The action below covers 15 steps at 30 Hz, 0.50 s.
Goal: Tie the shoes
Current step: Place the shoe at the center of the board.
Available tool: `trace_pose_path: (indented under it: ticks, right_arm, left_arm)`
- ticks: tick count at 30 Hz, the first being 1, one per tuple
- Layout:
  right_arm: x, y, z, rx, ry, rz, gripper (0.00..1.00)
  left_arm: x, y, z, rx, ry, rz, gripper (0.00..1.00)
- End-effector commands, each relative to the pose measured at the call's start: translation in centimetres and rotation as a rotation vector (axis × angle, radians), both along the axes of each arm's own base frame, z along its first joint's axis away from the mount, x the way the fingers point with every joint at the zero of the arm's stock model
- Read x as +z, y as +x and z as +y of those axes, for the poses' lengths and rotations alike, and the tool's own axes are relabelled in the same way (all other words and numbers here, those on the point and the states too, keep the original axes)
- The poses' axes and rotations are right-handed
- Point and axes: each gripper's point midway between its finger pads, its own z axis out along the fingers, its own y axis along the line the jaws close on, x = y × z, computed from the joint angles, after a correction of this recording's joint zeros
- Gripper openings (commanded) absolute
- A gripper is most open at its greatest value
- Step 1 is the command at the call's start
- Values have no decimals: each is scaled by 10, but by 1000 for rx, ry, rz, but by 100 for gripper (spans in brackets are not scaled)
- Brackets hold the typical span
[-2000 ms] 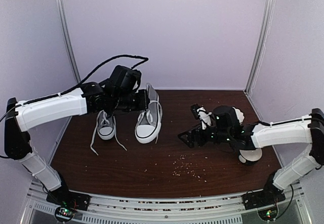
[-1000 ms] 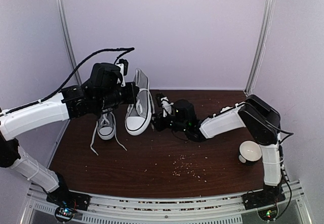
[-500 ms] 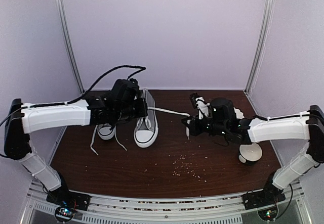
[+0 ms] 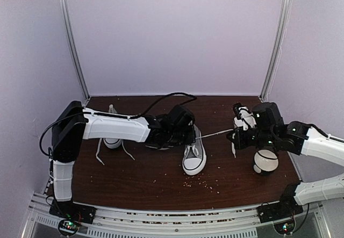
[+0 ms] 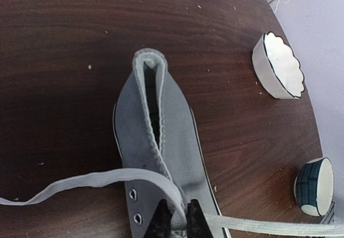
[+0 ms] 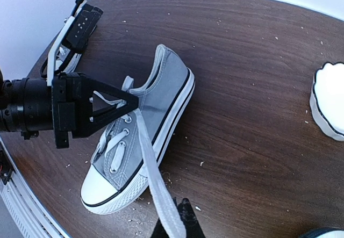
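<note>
Left jaws pinching lace at shoe; right jaws pinching lace, stretched taut.

- Grey shoe mid-surface, toe toward the near edge; left tool at its throat.
- White lace stretched taut from shoe to right tool.
- Second shoe far left; white bowl right.

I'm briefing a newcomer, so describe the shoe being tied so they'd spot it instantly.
On the dark wooden table, look at the middle. The grey sneaker there has a white lace pulled taut to the right gripper; its mate lies far left, laces slack.
</note>
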Motion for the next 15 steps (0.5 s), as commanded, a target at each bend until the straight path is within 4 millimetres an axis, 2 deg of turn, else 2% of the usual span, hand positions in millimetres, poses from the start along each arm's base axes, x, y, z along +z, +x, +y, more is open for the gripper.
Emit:
trace_pose_path:
  ticks: [1, 2, 6, 7, 9, 10, 12, 13, 14, 15]
  right_arm:
    - [-8, -6, -16, -49, -7, 98, 0]
    - [-9, -6, -17, -54, -6, 109, 0]
    - [-7, -3, -18, -54, -4, 124, 0]
    - [-6, -1, -19, -57, -7, 125, 0]
    - [-4, 1, -21, -61, -18, 127, 0]
    - [-3, 3, -22, -64, -19, 127, 0]
    - [1, 6, -22, -63, -8, 126, 0]
    - [3, 7, -20, -57, 5, 123, 0]
    - [3, 9, -18, -54, 13, 122, 0]
    - [1, 11, -16, -53, 17, 123, 0]
  left_arm:
    - [0, 1, -26, -40, -97, 21, 0]
    - [0, 0, -29, -65, -105, 14, 7]
    - [19, -8, -36, -188, -125, -70, 54]
    - [31, -10, -34, -220, -124, -115, 64]
    - [69, -21, -30, -363, -97, -280, 81]
    - [88, -29, -26, -451, -76, -367, 85]
    - [108, -60, -18, -715, -3, -516, 89]
    - [110, -79, -9, -879, 34, -562, 89]
    - [101, -94, 5, -1008, 91, -557, 89]
    - [93, -97, 24, -1066, 147, -535, 89]
